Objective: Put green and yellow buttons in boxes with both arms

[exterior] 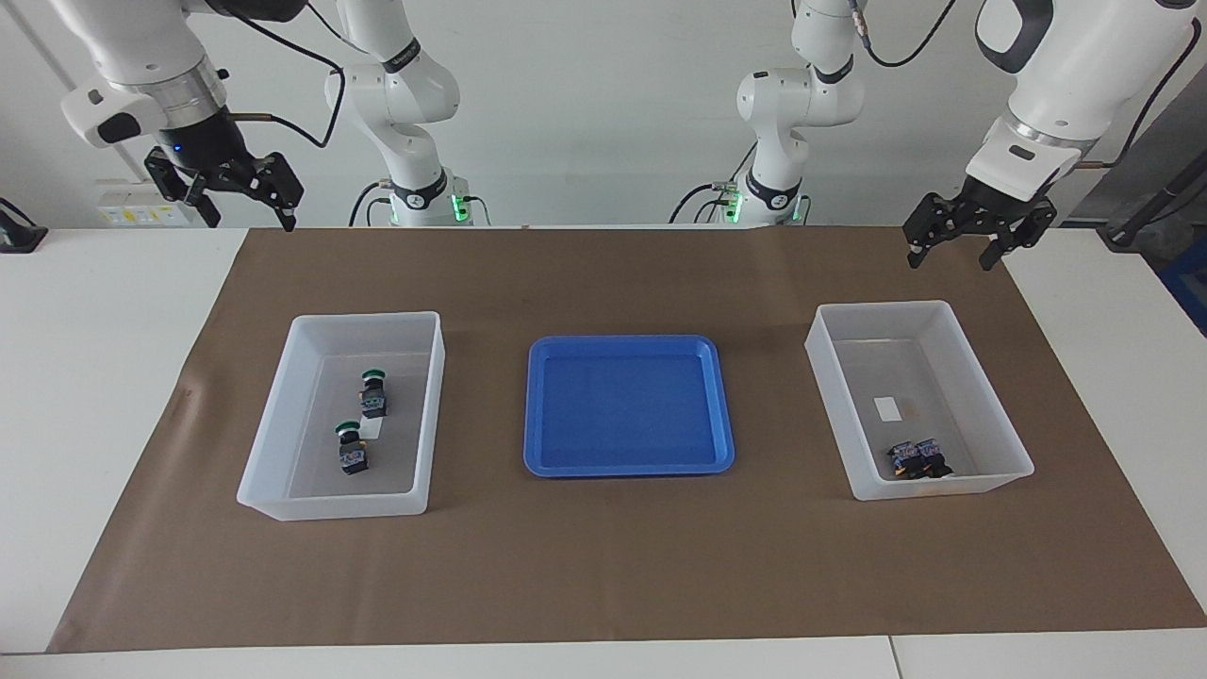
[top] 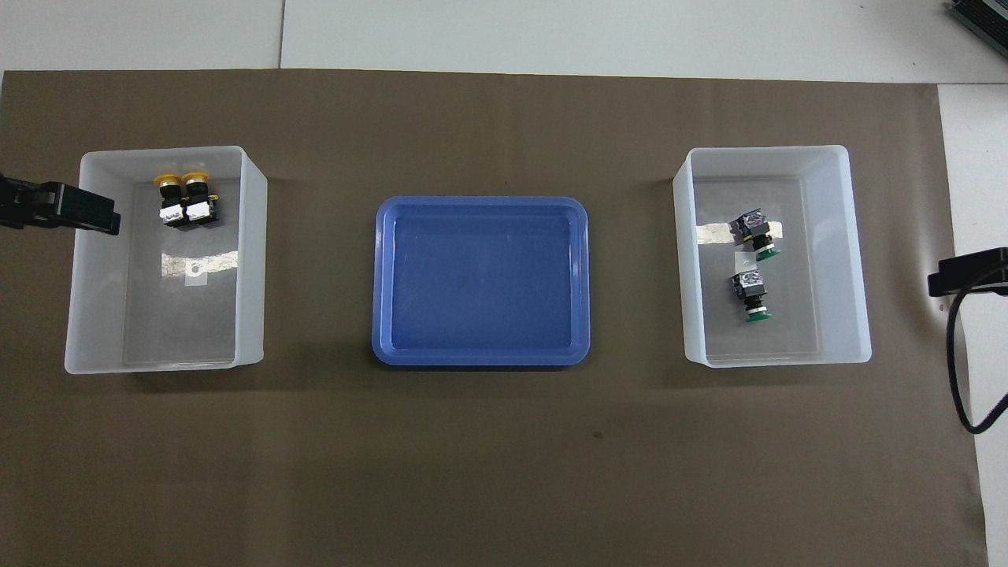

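Note:
Two green buttons (exterior: pixel 373 393) (exterior: pixel 352 447) lie in the box (exterior: pixel 325 323) at the right arm's end; they also show in the overhead view (top: pixel 756 234) (top: pixel 752 295). Two yellow buttons (exterior: pixel 919 459) lie side by side in the box (exterior: pixel 943 311) at the left arm's end, also in the overhead view (top: pixel 186 201). My right gripper (exterior: pixel 247 212) is open and empty, raised over the brown mat's edge by the robots. My left gripper (exterior: pixel 950 256) is open and empty, raised over the mat corner beside its box. Both grippers show at the overhead view's side edges: the left gripper (top: pixel 79 209) and the right gripper (top: pixel 969 272).
A shallow blue tray (exterior: pixel 627 405) sits between the two boxes with nothing in it. A brown mat (exterior: pixel 603 566) covers the white table. Each box has a small white label on its floor. A black cable hangs by the right gripper.

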